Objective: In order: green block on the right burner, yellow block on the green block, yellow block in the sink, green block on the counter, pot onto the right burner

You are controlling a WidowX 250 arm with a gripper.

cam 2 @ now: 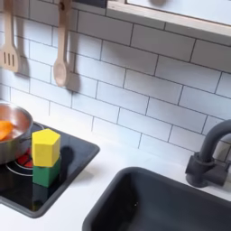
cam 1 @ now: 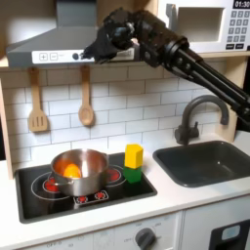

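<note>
The yellow block [cam 1: 134,154] [cam 2: 45,146] stands stacked on the green block [cam 1: 132,174] [cam 2: 47,172], which rests on the black cooktop at the right burner's edge in the first exterior view. The steel pot [cam 1: 80,171] [cam 2: 7,131] sits between the left and right burners with a rounded orange piece [cam 1: 71,170] inside. My gripper [cam 1: 95,53] hangs high in front of the range hood, well above the pot and the blocks, its fingers apart and holding nothing. The dark grey sink [cam 1: 210,161] [cam 2: 162,203] lies at the first exterior view's right, set into the off-white counter [cam 1: 186,198] [cam 2: 101,171].
A spatula [cam 1: 37,103] and a wooden spoon [cam 1: 86,103] hang on the tiled wall behind the cooktop [cam 1: 39,200]. The arched faucet [cam 1: 195,112] [cam 2: 209,153] rises behind the sink. A range hood [cam 1: 44,44] and a microwave [cam 1: 210,24] sit overhead.
</note>
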